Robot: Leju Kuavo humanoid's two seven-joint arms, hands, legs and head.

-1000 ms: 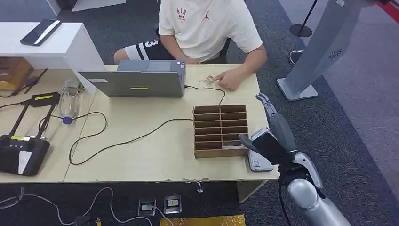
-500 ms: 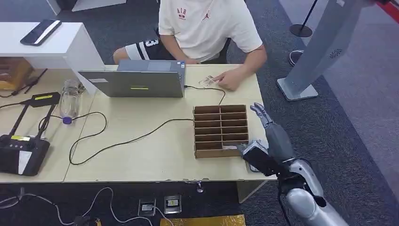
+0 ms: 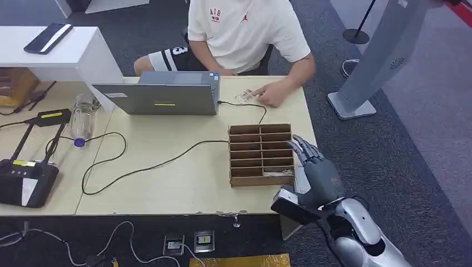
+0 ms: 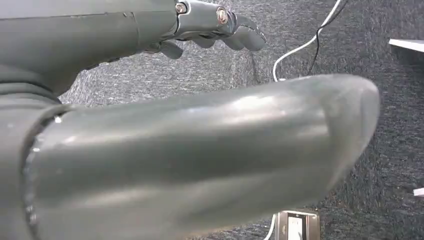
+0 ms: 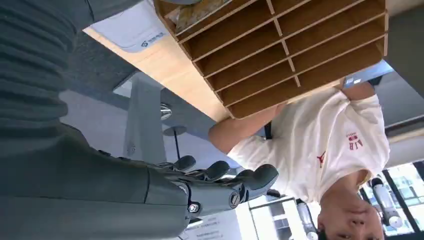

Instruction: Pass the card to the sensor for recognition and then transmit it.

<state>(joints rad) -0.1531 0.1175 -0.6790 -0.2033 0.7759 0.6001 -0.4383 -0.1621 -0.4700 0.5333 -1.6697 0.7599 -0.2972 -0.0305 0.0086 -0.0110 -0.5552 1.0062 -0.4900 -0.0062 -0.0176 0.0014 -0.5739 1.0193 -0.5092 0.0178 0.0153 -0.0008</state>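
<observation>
Pale and flat, the card (image 3: 274, 172) lies in the near right compartment of the brown cardboard divider tray (image 3: 245, 154), apparently stocked there within reach; the other compartments look empty. The right hand (image 3: 313, 169) hovers just beside the tray, fingers apart and holding nothing, above the white sensor pad (image 5: 131, 26).

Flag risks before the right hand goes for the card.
Right hand hangs close beside the wooden organizer; reaching in could shove it.
The card lies in a narrow near-side slot, likely hard to pinch.
The white reader sits by the table edge; a bump might push it off.
</observation>
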